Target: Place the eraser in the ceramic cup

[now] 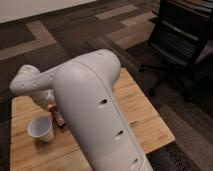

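Note:
The white ceramic cup (41,130) stands upright on the left part of the wooden table (142,117). Just to its right is the eraser (60,121), a small dark block with reddish-orange marks, held tilted in my gripper. My gripper (56,114) comes down from the white wrist at the left and is shut on the eraser's upper part. The bulky white arm (95,105) crosses the view and hides most of the gripper.
A black office chair (182,42) stands on the carpet at the right rear, off the table's far right corner. The table's left edge runs close to the cup. Striped grey and tan carpet surrounds the table.

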Controlling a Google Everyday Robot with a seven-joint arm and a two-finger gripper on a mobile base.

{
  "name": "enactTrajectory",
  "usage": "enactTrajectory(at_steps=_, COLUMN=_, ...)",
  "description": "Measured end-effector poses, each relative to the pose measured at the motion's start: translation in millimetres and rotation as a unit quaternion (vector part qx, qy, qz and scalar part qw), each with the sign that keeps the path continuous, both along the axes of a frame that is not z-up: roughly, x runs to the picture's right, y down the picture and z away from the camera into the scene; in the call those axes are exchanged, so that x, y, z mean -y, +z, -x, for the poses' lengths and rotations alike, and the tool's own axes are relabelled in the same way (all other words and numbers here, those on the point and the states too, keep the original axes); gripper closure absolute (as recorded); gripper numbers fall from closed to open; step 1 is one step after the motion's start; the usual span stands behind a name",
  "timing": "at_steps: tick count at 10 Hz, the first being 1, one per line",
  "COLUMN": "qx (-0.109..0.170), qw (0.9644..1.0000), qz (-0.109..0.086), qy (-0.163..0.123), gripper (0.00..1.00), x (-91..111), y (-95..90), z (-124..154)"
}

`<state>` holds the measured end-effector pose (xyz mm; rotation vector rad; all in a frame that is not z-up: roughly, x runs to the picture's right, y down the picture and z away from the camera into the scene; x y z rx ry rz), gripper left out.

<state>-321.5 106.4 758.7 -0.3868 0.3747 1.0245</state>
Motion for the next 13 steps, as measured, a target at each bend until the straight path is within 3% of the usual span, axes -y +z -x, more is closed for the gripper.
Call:
enactTrajectory(at_steps=3, qx=0.035, qw=0.9972, qz=-0.047, qy=-0.045, gripper=1.00, x=25.2, y=-54.7, z=10.3)
enactTrajectory(at_steps=5, qx=0.028, qw=0.9964, qz=-0.078, qy=-0.020, gripper=1.00, x=39.7, y=-86.5, z=-24.2)
enactTrajectory(at_steps=8, qx=-0.005, qw=0.9945, qz=-0.104, qy=0.015, gripper=1.00, x=40.8, y=-119.9, z=-83.4)
enactTrajectory(at_steps=13, qx=-0.007, qw=0.9941, qz=-0.107, qy=0.018, gripper=1.00, x=40.6, y=-124.2, z=-89.7)
